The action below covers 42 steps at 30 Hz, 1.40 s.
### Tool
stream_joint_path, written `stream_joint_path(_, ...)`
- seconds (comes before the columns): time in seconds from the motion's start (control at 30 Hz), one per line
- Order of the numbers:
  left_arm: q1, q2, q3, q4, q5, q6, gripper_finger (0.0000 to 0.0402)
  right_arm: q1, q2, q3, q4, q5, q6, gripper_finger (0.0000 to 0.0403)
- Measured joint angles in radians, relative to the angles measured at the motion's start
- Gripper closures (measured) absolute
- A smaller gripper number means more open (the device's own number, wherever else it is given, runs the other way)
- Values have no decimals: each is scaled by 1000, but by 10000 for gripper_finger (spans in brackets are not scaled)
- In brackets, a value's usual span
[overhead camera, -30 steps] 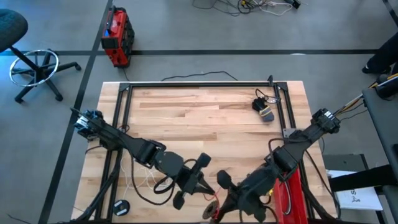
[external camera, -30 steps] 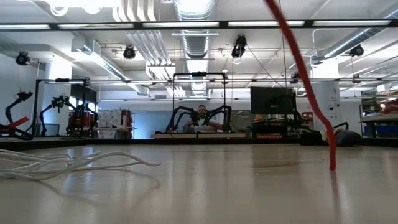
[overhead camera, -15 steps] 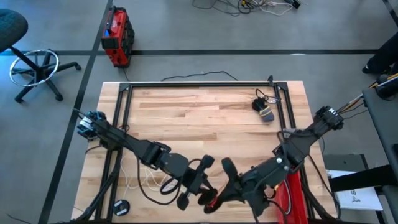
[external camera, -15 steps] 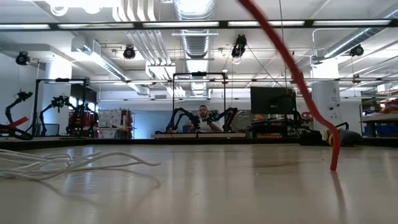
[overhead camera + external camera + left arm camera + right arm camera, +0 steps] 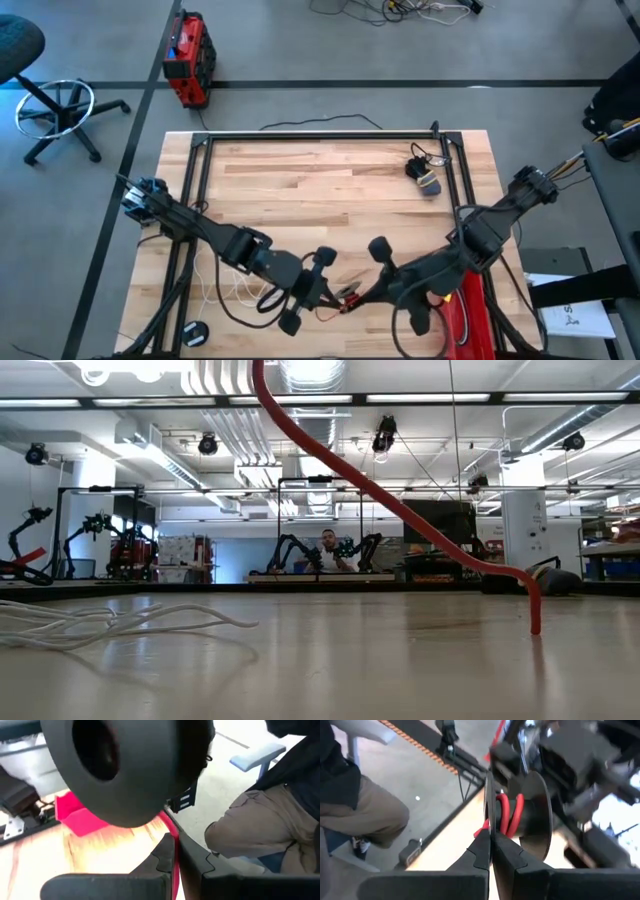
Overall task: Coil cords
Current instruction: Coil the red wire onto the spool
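The red cord (image 5: 346,297) spans the short gap between my two grippers near the table's front edge. In the low view this red cord (image 5: 400,510) arcs down from above, its end standing on the table at the right. My left gripper (image 5: 328,293) and right gripper (image 5: 364,294) face each other, the left shut on the cord, the right on the rim of a black spool. A loose white cord (image 5: 222,285) lies on the table under my left arm and shows in the low view as a white cord (image 5: 100,622). A small black cord coil (image 5: 424,176) lies at the far right. My left gripper pinches a red strand (image 5: 175,842) between its two fingers, and the strand runs out past their tips. It hangs clear of the table there. My right gripper pinches the rim of the black spool between its shut fingers. Just beyond them two red strands (image 5: 510,812) are wound round the spool's core.
A red bin (image 5: 466,312) stands at the near right beside my right arm. A black frame rail (image 5: 320,137) runs round the table's far and side edges. A small black disc (image 5: 195,333) lies near left. A seated person's leg (image 5: 365,815) shows beyond the front edge.
My right gripper has drawn back from the front edge toward the table's middle, keeping its hold. The red cord's upper part has swung across the low view into a long arc, while its lower end has stayed on the table at the right.
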State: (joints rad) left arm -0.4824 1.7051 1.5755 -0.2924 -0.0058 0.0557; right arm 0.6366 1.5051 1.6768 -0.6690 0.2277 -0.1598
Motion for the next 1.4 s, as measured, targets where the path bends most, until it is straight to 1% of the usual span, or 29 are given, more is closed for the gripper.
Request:
stream_joint_path(0.23,0,-22,-1,-67,-47,-25,398,-4,5,1,-162,17,166,403)
stream_joint_path(0.37,-2,-27,-2,-48,-40,-19,392,-2,16,-5,-185,15,194,403)
stream_joint_path(0.5,-2,-9,-2,-58,-40,-29,374,-2,21,-6,-193,8,189,403)
stream_joint_path(0.6,-3,13,-22,-72,-73,-52,360,-2,20,-3,-197,7,184,403)
stream_joint_path(0.87,-2,27,-161,-8,-226,-139,326,-2,13,3,-208,7,179,403)
stream_joint_path(0.9,-2,28,-186,23,-242,-150,322,-2,13,3,-212,7,184,403)
stream_joint_path(0.97,-1,30,-251,144,-251,-162,312,-2,13,3,-221,8,187,403)
stream_joint_path(1.07,10,30,-377,416,-259,-161,296,-2,13,3,-219,8,187,403)
stream_joint_path(1.2,32,30,-512,715,-350,-122,274,-2,13,3,-217,8,187,403)
stream_joint_path(1.27,48,30,-543,800,-378,-97,262,-2,13,3,-215,8,187,403)
stream_joint_path(1.4,65,29,-555,877,-382,-43,237,-2,13,3,-215,8,187,403)
